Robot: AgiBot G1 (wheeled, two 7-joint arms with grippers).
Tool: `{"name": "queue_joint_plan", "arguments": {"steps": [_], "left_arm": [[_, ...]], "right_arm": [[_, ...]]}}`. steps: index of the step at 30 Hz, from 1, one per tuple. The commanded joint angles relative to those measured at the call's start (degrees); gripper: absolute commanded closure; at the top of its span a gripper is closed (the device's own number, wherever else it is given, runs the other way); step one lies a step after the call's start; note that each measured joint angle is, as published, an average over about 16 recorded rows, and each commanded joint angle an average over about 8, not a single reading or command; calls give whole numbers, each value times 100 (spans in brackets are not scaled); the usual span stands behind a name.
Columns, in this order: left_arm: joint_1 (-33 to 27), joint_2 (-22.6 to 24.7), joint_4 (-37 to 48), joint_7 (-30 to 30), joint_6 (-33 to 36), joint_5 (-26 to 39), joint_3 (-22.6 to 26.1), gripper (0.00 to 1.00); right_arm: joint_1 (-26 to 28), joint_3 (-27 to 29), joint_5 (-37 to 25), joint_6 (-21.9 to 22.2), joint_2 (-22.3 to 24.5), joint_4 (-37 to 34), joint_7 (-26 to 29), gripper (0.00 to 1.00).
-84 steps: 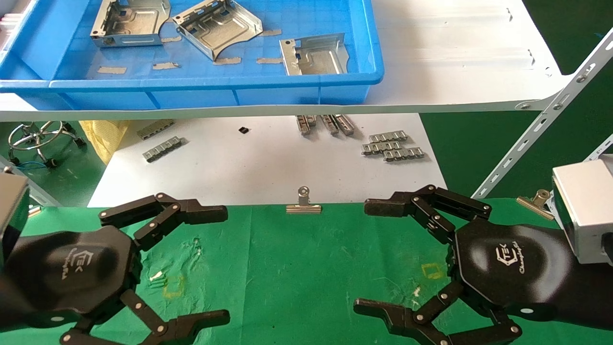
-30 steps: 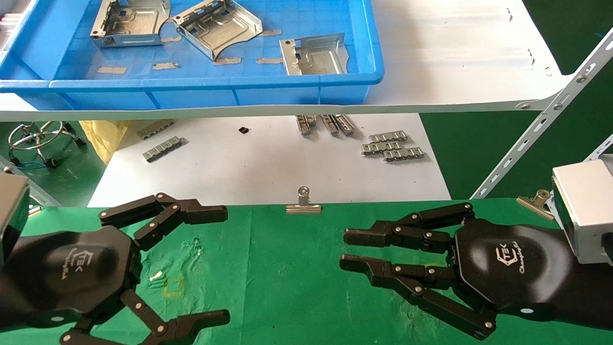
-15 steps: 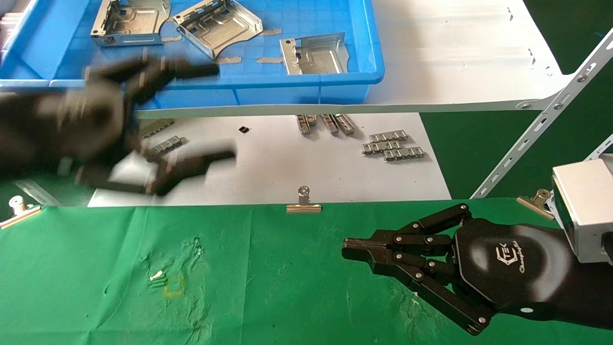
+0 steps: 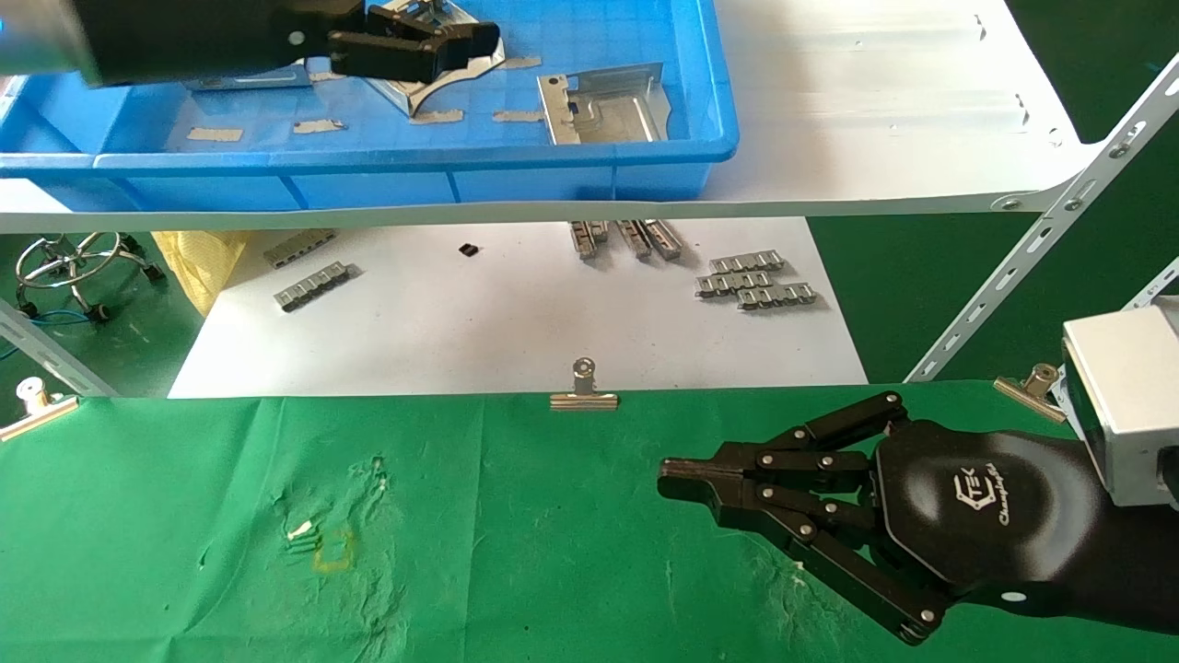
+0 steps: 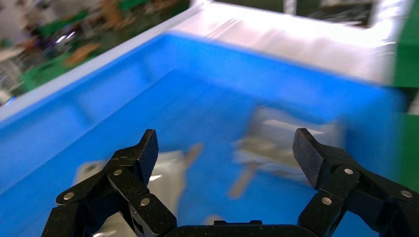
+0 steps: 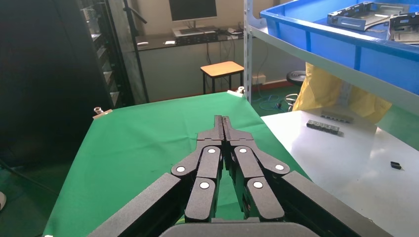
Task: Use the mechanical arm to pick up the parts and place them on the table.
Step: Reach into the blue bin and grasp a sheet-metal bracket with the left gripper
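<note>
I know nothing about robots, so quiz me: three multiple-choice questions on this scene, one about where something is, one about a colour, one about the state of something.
1. Where is the left pincer?
A. Resting on the green table
B. Up over the blue bin, at the metal parts
C. On the white board beside the ribbed strips

2. What colour is the bin holding the parts?
A. Blue
B. Yellow
C. White

3. What state is the right pincer in?
A. Shut, holding nothing
B. Spread wide open
C. Shut on a binder clip

Answers: 1 B, the head view shows it reaching into the bin on the shelf, and its wrist view looks down at blue floor and metal. 2 A, walls and floor are bright blue. 3 A, its fingers meet with nothing between them, above the green table.
</note>
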Motion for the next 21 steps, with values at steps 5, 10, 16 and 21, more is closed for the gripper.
{"name": "queue_joint_plan", "arguments": {"steps": [5, 10, 16, 21], "left_arm": [[-403, 533, 1100, 184, -1050, 402, 166, 13], [-480, 777, 1558, 273, -1647, 520, 220, 75], [-524, 873, 1829, 350, -1830, 605, 275, 100], [-579, 878, 1917, 403, -1833, 628, 290, 100]], "right_arm": [[0, 0, 0, 0, 0, 0, 0, 100], [0, 0, 0, 0, 0, 0, 0, 100], [0, -1, 0, 0, 0, 0, 0, 100], [0, -1, 0, 0, 0, 0, 0, 100]]}}
